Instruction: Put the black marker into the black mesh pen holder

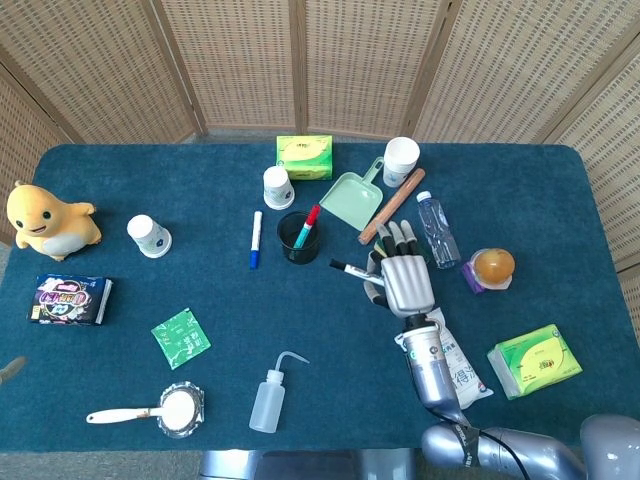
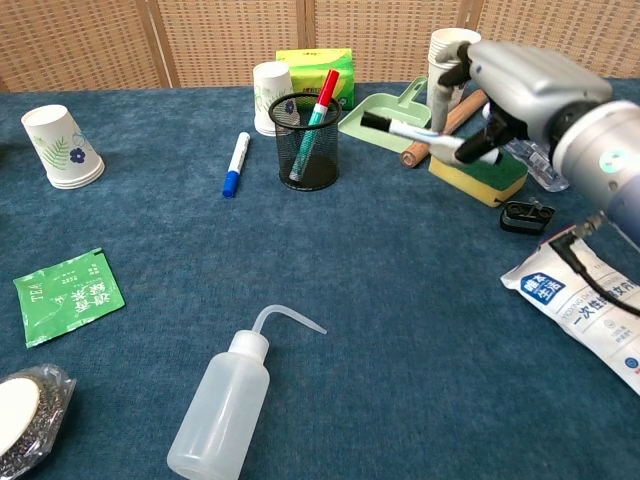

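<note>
My right hand (image 1: pixel 403 280) holds the black marker (image 1: pixel 350 268) above the table, its black cap pointing left. In the chest view the black marker (image 2: pixel 400 130) is pinched under the right hand (image 2: pixel 520 90) and hangs roughly level, a short way right of the black mesh pen holder (image 2: pixel 306 140). The pen holder (image 1: pixel 298 238) stands upright mid-table with a red-capped marker (image 2: pixel 322 95) leaning in it. Only a fingertip of the left hand shows, at the left edge of the head view.
A blue-capped marker (image 2: pixel 235 165) lies left of the holder. Behind the hand are a green dustpan (image 1: pixel 350 198), a rolling pin (image 1: pixel 392 205), a yellow-green sponge (image 2: pixel 478 170), a water bottle (image 1: pixel 437 228) and paper cups (image 1: pixel 401 157). A squeeze bottle (image 2: pixel 225 405) lies near the front.
</note>
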